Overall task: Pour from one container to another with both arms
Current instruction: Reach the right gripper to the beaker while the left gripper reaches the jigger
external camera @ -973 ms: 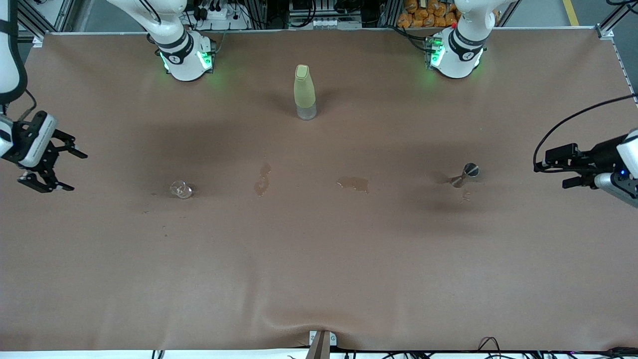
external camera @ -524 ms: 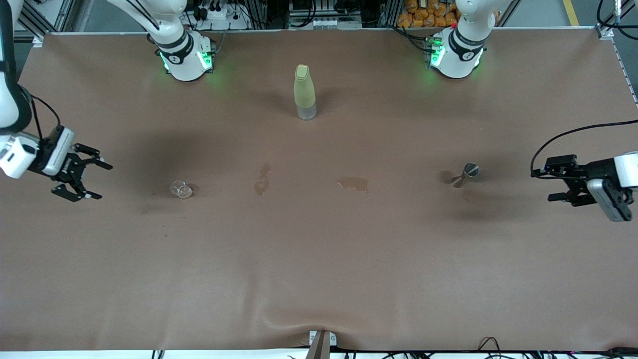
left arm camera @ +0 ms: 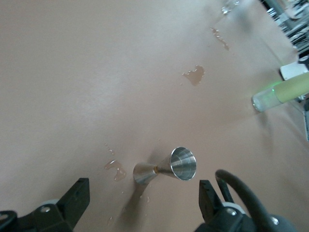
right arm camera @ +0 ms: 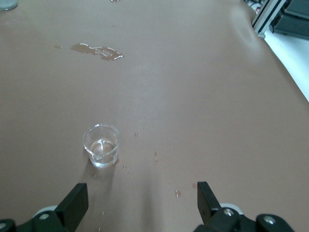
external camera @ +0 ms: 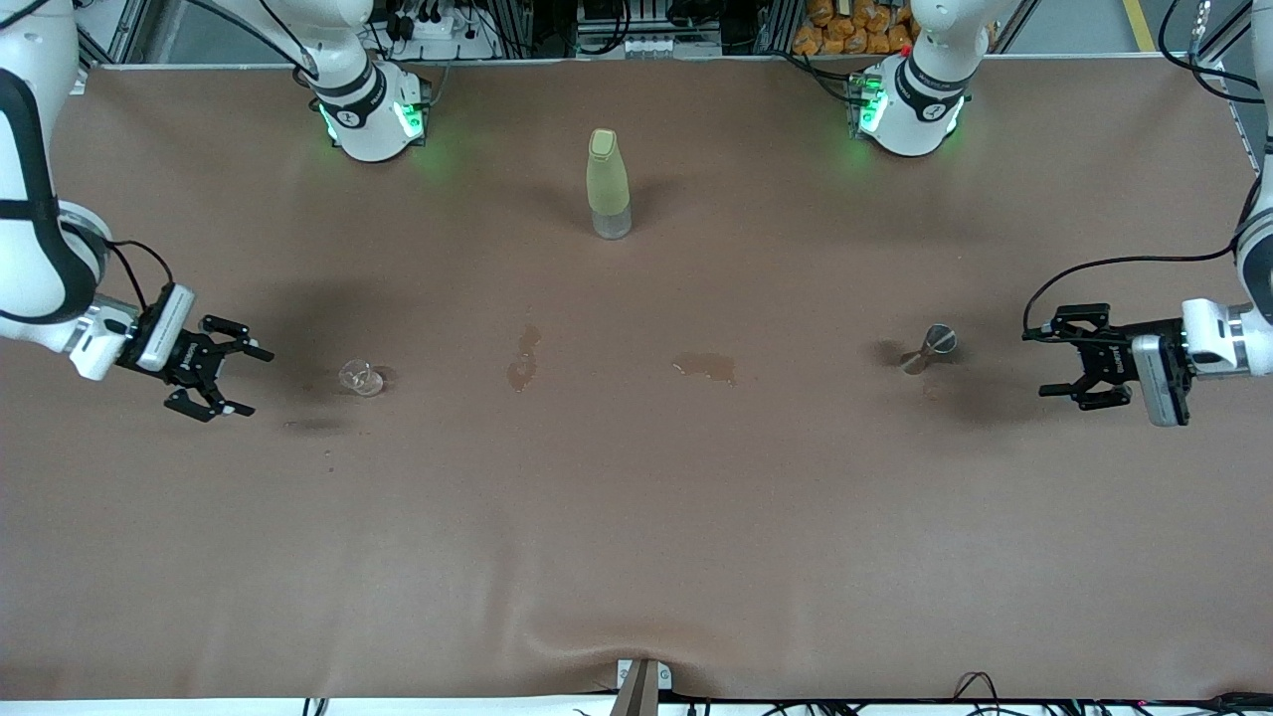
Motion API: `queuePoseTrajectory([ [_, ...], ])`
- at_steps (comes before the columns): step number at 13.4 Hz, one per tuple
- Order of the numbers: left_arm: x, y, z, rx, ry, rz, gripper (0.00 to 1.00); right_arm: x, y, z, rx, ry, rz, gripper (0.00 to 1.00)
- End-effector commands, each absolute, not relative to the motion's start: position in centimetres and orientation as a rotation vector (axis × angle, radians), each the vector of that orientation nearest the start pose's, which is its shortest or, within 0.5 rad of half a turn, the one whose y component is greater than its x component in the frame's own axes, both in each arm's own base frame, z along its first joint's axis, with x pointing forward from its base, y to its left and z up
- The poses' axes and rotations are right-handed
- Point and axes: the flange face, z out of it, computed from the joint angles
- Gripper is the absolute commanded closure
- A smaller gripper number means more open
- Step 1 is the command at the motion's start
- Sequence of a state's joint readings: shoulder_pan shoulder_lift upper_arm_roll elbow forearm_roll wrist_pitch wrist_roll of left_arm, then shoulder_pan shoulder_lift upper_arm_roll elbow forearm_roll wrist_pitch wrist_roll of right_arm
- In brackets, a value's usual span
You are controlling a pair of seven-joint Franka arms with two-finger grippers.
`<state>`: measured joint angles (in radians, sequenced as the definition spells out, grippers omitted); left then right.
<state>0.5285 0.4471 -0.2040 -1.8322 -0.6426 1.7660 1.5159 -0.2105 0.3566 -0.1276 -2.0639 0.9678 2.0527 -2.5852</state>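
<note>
A brown table is seen with two open grippers held low over it, one at each end. The right gripper is held over the right arm's end of the table with its fingers spread wide and nothing between them; a small clear glass beaker stands upright just ahead of it toward the table's middle, apart from the fingertips and untouched. In the right wrist view the beaker is framed between the two black fingers. The left gripper is likewise spread wide and empty over the left arm's end, and a steel jigger (a double-cone measure) stands near it, well clear of the fingertips. In the left wrist view the jigger is shown beside small wet spots. A pale yellow-green bottle is set upright nearer the bases, between them, and two spill patches lie between beaker and jigger.
</note>
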Motion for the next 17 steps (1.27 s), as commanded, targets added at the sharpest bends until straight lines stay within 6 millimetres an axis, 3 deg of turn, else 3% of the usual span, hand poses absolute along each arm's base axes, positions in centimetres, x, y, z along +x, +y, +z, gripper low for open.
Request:
queuePoseTrajectory([
  [1,56.2,15.3,24.3,1.994,-1.024,0.390,0.00,54.7,-13.9,22.1,2.264,2.403,1.316,0.00],
  [7,54.7,15.3,19.8,1.782,-1.273,0.552,0.00,53.3,-13.4,17.2,2.249,2.447,1.451,0.00],
  [8,54.2,15.8,19.2,1.760,-1.278,0.590,0.00,53.0,-13.0,16.1,2.244,2.454,1.494,0.00],
  [12,52.3,14.4,15.1,1.651,-1.268,0.668,0.00,51.8,-13.0,12.9,2.226,2.432,1.634,0.00],
  [17,52.1,11.6,14.0,1.525,-1.277,0.736,0.00,50.5,-13.2,10.2,2.238,2.389,1.738,0.00],
])
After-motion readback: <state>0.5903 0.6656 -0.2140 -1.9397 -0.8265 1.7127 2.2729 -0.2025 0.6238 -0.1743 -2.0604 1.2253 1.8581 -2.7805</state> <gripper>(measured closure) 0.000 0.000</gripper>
